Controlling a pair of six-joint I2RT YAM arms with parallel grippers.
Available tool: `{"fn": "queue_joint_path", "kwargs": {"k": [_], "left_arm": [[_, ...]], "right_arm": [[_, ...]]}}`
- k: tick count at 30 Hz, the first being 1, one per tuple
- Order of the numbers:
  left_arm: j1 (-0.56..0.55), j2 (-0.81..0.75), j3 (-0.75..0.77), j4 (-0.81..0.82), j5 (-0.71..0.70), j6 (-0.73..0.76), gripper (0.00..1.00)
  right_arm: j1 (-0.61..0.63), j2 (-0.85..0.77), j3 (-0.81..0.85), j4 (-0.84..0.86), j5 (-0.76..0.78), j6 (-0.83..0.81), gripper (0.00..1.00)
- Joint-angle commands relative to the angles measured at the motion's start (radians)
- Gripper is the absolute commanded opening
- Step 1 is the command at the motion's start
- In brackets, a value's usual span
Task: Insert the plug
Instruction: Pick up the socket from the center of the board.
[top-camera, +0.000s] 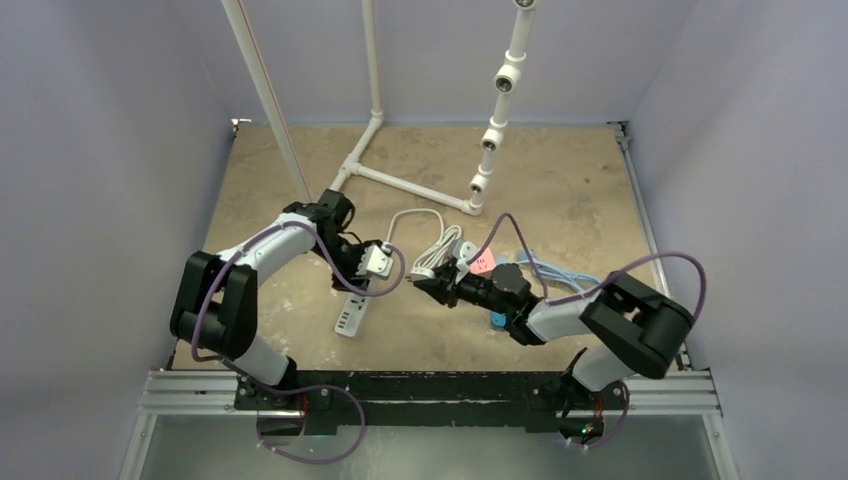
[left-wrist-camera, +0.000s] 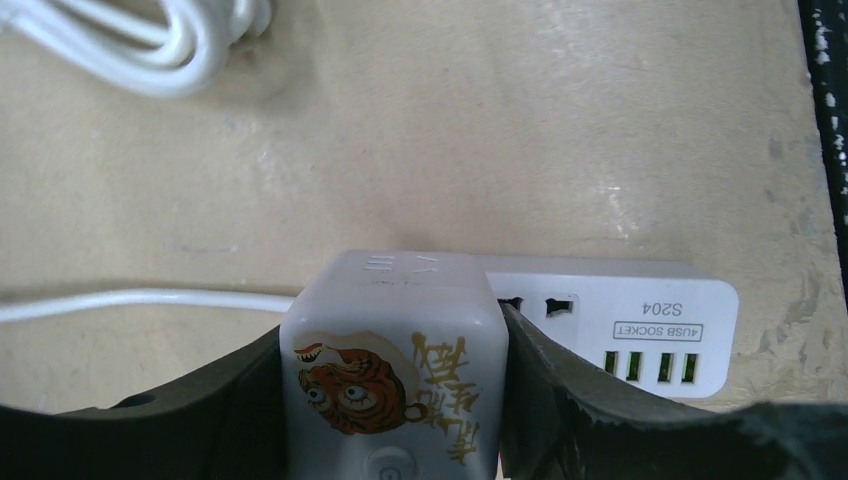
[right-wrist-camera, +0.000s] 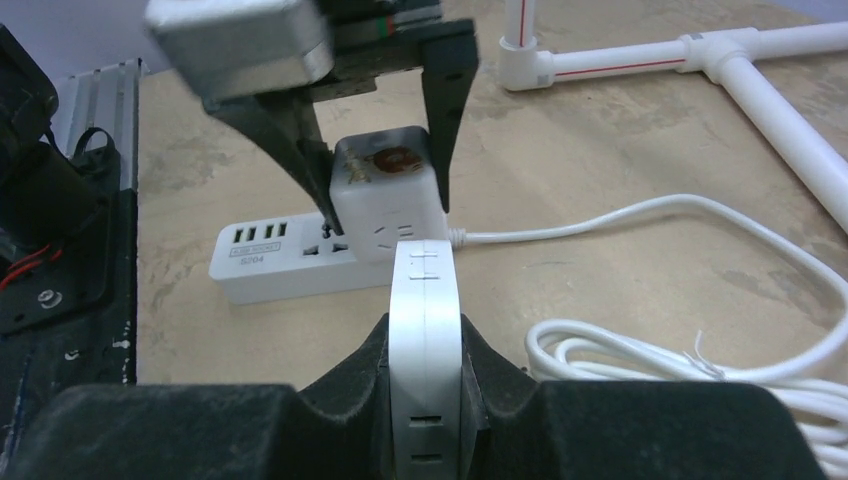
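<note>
White plastic items on a tan table (top-camera: 570, 190): one power strip (top-camera: 350, 312), one cube adapter (right-wrist-camera: 385, 200) with a tiger sticker, one flat plug (right-wrist-camera: 425, 300), and one loose white cable (right-wrist-camera: 700, 215).

The left gripper (top-camera: 372, 258) is closed on the cube's two side faces. It holds the cube upright at the strip's cable end, and whether the cube is seated cannot be told. The strip's other end carries four USB ports (left-wrist-camera: 647, 365), uncovered.

The right gripper (right-wrist-camera: 425, 335) clamps the plug edge-on. The plug is near the cube's front face but still several centimetres away from it.

The two grippers face each other at mid-table. Bare surface lies between the strip and the near rail. The far side is bounded by one PVC pipe frame (top-camera: 400, 182). Walls close both sides.
</note>
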Motion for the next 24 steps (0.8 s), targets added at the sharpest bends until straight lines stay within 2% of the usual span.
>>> {"fn": "queue_joint_path", "kwargs": {"k": [1, 5, 13, 16, 19, 21, 24], "left_arm": [[0.102, 0.023, 0.031, 0.052, 0.106, -0.087, 0.18], [0.15, 0.009, 0.003, 0.022, 0.203, -0.098, 0.16], [0.165, -0.051, -0.062, 0.097, 0.397, -0.151, 0.15], [0.163, -0.035, -0.048, 0.014, 0.492, -0.072, 0.15], [0.162, -0.02, -0.05, -0.136, 0.562, 0.169, 0.15], [0.161, -0.013, -0.07, -0.199, 0.565, 0.275, 0.16], [0.161, -0.005, -0.095, -0.21, 0.572, 0.327, 0.17]], "right_arm": [[0.003, 0.123, 0.055, 0.256, -0.083, -0.029, 0.0], [0.003, 0.236, 0.082, 0.379, -0.147, -0.007, 0.0], [0.002, 0.359, 0.103, 0.591, -0.248, 0.0, 0.0], [0.002, 0.325, 0.096, 0.547, -0.251, -0.012, 0.0], [0.0, 0.243, 0.09, 0.411, -0.244, -0.051, 0.0], [0.0, 0.178, 0.091, 0.306, -0.239, -0.069, 0.0], [0.0, 0.143, 0.094, 0.244, -0.24, -0.089, 0.0]]}}
